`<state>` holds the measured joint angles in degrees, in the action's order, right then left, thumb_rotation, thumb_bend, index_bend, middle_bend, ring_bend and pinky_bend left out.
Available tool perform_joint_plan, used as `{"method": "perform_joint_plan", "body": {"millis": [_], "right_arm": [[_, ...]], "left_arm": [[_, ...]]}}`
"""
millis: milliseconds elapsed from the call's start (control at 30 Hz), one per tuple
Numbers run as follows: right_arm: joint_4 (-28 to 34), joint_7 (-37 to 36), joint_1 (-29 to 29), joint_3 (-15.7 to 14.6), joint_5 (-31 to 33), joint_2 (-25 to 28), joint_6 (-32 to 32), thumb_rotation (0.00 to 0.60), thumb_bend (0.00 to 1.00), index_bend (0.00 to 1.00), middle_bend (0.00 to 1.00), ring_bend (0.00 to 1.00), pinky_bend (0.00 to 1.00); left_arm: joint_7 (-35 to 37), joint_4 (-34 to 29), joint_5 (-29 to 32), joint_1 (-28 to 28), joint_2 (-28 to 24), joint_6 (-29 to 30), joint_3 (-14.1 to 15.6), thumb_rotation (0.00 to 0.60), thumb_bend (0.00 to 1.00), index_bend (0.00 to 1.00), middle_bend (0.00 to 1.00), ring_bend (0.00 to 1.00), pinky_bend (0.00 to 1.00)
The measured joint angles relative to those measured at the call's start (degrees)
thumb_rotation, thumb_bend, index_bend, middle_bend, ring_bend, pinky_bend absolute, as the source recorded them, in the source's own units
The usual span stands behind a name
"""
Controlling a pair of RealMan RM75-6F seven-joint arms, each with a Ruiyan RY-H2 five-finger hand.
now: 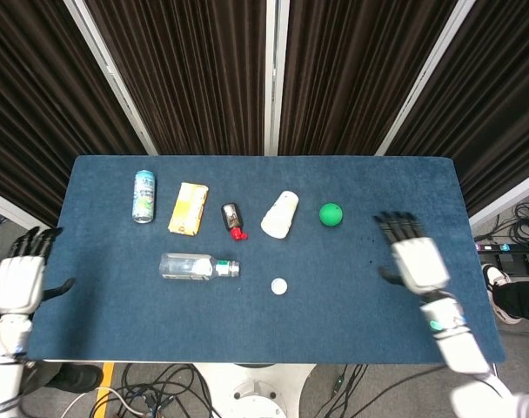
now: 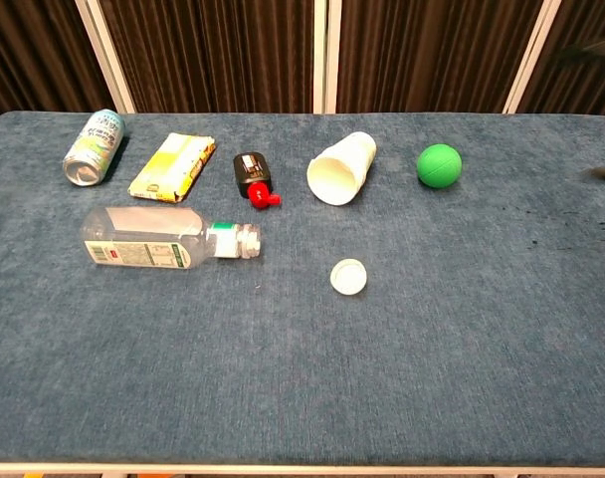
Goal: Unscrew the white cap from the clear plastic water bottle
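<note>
My left robot hand [image 1: 19, 280] hangs off the left edge of the surface [image 1: 351, 300], fingers spread and holding nothing; my right robot hand [image 1: 414, 259] hovers over the right side, likewise spread and empty. Neither touches anything, which I judge fits a finished job: the cap [image 2: 348, 276] lies by itself on the surface, well to the left of my right robot hand and apart from the bottle [image 2: 168, 239].

The bottle lies on its side between my two robot hands, nearer the left one. Its long axis runs left to right across the surface, with the bare threaded neck pointing toward my right robot hand and toward the cap (which sits just beyond and slightly nearer me). Lying flat, it needs no holding.
</note>
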<state>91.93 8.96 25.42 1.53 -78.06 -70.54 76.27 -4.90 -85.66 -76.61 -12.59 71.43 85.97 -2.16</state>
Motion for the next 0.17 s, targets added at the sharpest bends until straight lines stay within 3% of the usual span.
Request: {"method": "perform_joint_plan", "body": {"millis": [167], "right_arm": [[0.96, -8.79, -10.4, -3.23, -3.61, 5.32, 10.05, 0.6, 0.13, 0.0, 0.0, 0.0, 0.0]], "left_arm": [[-1.81, -4.24, -1.7, 4.18, -2.11, 4.34, 1.96, 0.6, 0.13, 0.13, 0.14, 0.07, 0.14]]}}
